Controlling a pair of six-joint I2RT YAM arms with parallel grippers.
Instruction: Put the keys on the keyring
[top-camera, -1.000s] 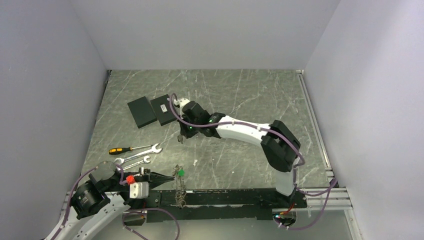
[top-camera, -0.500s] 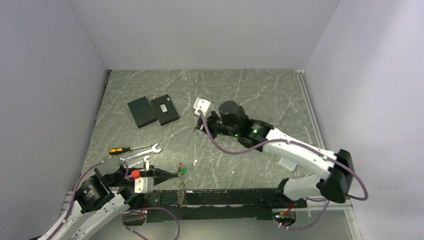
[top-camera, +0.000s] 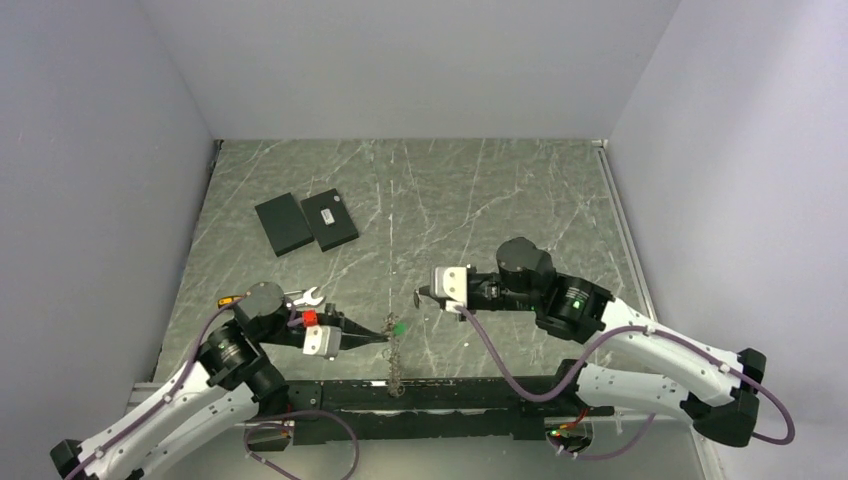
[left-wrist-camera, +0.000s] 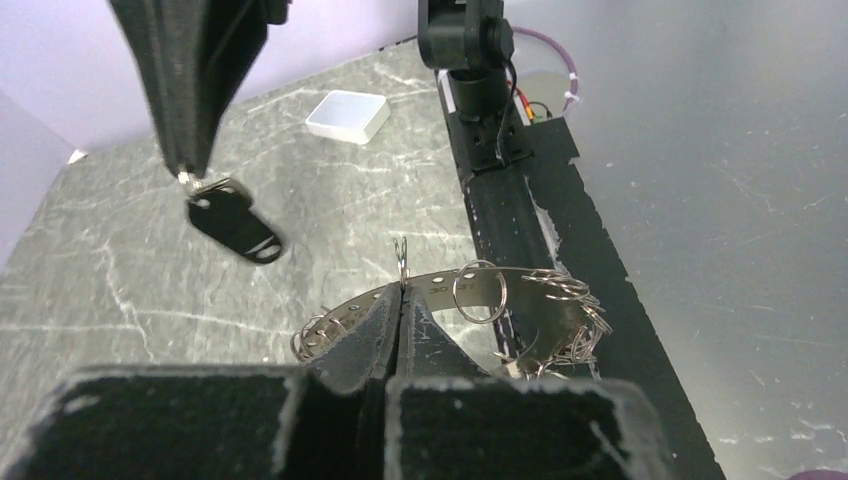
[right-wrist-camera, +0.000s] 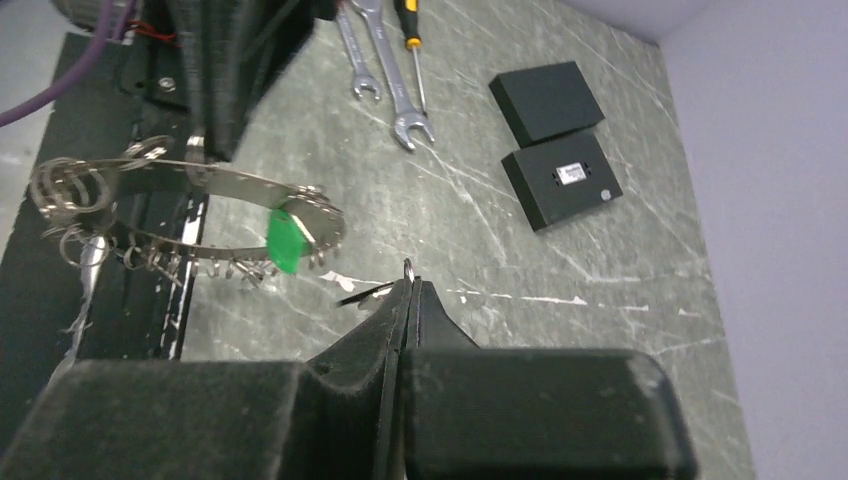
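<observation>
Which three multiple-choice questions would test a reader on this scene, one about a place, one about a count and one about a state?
1. Where is the green tag?
A. on the keyring that the left gripper pinches
B. in the far right corner
C. on a wall

2. How many flat black plates lie on the table?
A. one
B. two
C. four

3. In what state is the right gripper?
A. wide open
B. shut on a key
C. shut on a plate

Answers:
1 A: the tag hangs from the keyring's strap, close to the left fingertips.
2 B: the pair lies side by side at the far left.
3 B: a black-headed key hangs from its closed tips.
</observation>
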